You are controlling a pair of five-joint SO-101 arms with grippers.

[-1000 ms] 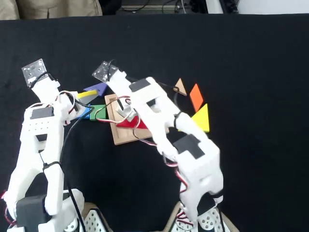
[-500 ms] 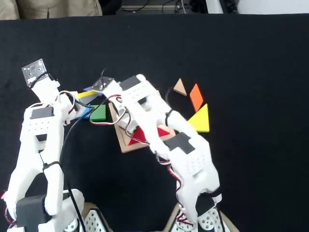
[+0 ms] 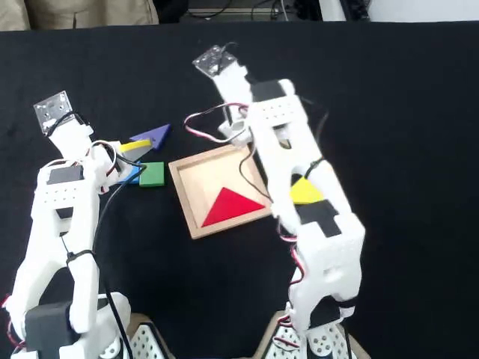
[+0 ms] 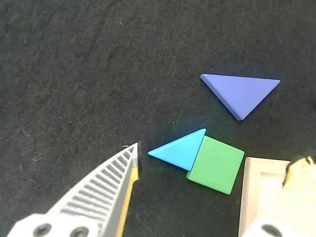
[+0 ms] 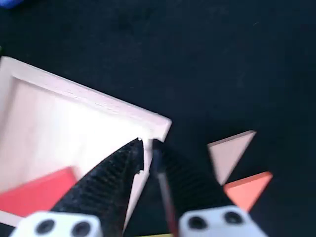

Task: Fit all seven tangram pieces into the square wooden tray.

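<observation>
On the black table (image 3: 389,90), the tray (image 3: 206,176) holds a red triangle (image 3: 230,206). The right claw (image 5: 147,148), apparently clenched and empty, hangs over the tray's corner. The left claw (image 3: 131,159) is released beside the cyan triangle (image 4: 180,148).

Tray (image 3: 202,179) pale wood, red triangle (image 3: 228,206) inside. Green square (image 3: 152,174) and sky-blue triangle (image 4: 180,149) at tray's 9 o'clock. Purple triangle (image 3: 152,135) at 10. Yellow triangle (image 3: 305,191) at 3. Tan triangle (image 5: 228,153), orange piece (image 5: 247,190) off tray corner. Cloth (image 3: 397,112) black.
</observation>
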